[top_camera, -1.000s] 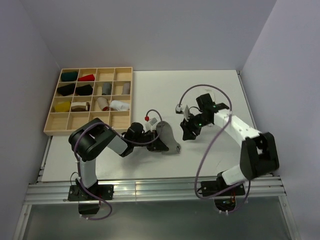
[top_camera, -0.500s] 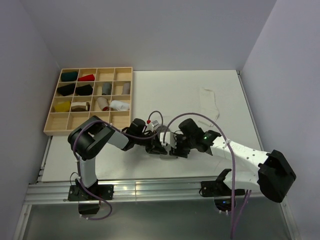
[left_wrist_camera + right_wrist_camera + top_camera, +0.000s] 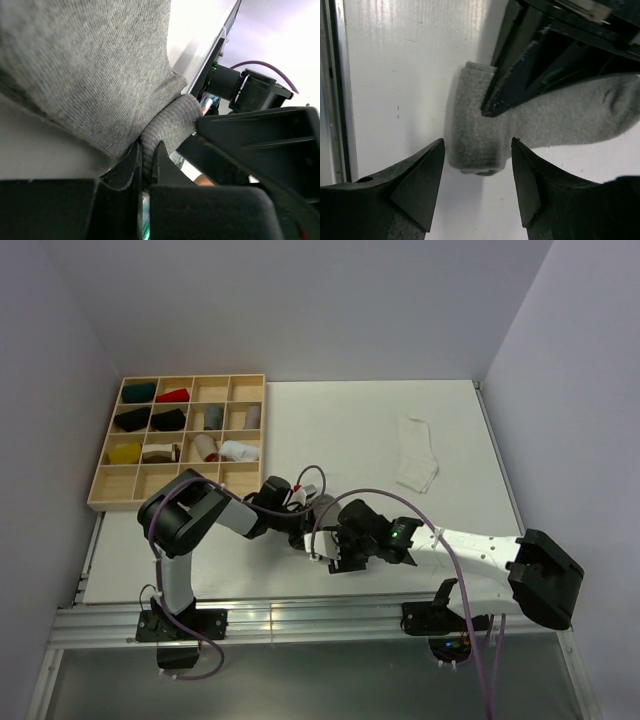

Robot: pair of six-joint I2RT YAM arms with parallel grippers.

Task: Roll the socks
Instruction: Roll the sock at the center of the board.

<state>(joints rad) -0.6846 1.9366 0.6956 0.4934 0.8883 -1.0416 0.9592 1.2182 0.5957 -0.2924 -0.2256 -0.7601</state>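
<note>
Left pincer (image 3: 145,162): clenched on the rolled end of the grey sock (image 3: 90,65).
Right pincer (image 3: 477,145): spread wide, empty, straddling that rolled end.
Grey sock: near middle of the table (image 3: 330,420), between the arms.
White sock (image 3: 415,468): flat, far right, well apart.
Advice: the right pincer should probably grip the whole roll before the left lets go, keeping it tight.

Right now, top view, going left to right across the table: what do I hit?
Wooden tray → grey sock → white sock
</note>
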